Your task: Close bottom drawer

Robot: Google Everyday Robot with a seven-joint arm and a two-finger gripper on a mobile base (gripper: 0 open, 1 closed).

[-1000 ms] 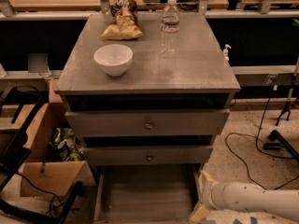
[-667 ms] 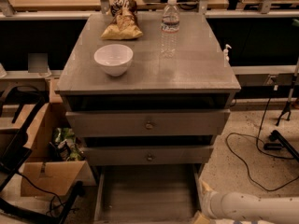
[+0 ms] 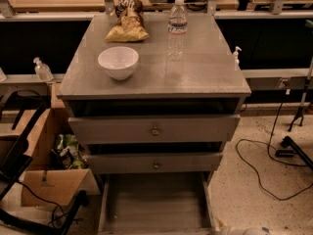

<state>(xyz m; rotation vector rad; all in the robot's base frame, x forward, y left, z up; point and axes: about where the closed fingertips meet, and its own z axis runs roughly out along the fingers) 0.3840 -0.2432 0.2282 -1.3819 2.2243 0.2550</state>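
Wooden workbenches run across the back of the room, and in front of them stands a grey wooden cabinet (image 3: 205, 77) on a pale speckled floor. On its top surface a round white bowl (image 3: 118, 61) sits toward the left front. A clear plastic water bottle (image 3: 177, 28) stands upright further back, right of a crumpled yellow-brown snack bag (image 3: 128, 21). Two taller grey drawer fronts, the upper (image 3: 195, 129) and the middle (image 3: 122, 163), each carry a small brass knob at the centre. Below them the wide, shallow bottom drawer (image 3: 154, 204) is pulled well out toward the camera, with its plank floor exposed and its front reaching the lower edge of the view. My gripper (image 3: 244, 231) shows only as a pale sliver at the very bottom, just right of that drawer's front right corner. Whether it is spread or pressed together, I cannot tell. An open brown cardboard box (image 3: 54, 185) lies on the floor to the left, and black cables (image 3: 264, 165) loop over the floor to the right
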